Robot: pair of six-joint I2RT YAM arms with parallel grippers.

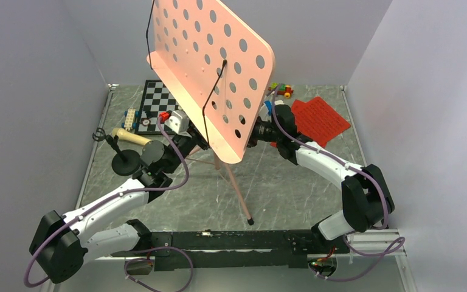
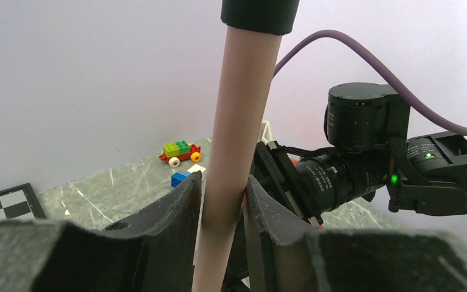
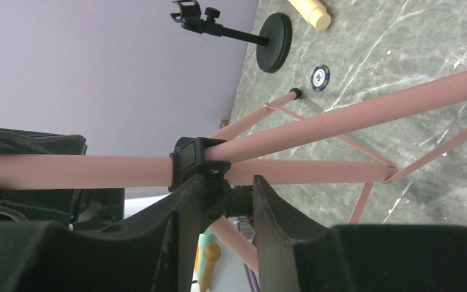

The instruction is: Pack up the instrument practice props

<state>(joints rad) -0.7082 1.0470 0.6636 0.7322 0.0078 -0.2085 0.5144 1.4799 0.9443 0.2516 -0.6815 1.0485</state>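
Note:
The pink perforated music stand (image 1: 213,55) stands tilted mid-table on its tripod. My left gripper (image 1: 197,143) reaches under the desk panel. In the left wrist view it (image 2: 222,182) is closing on the stand's pink pole (image 2: 237,121), one finger on each side of it. My right gripper (image 1: 256,132) comes in from the other side. In the right wrist view it (image 3: 228,182) is closing on the knob of the black tripod joint (image 3: 191,159). The cream microphone (image 1: 131,137) lies beside its black round-base stand (image 1: 127,163) at the left. Red sheet-music pages (image 1: 319,118) lie at the back right.
A chessboard (image 1: 158,100) lies behind the left gripper, with white bricks beside it. Small coloured toy bricks (image 1: 281,90) sit at the back wall. One tripod leg ends at a black foot (image 1: 250,222) near the front rail. A blue chip (image 3: 320,77) lies by the microphone stand base.

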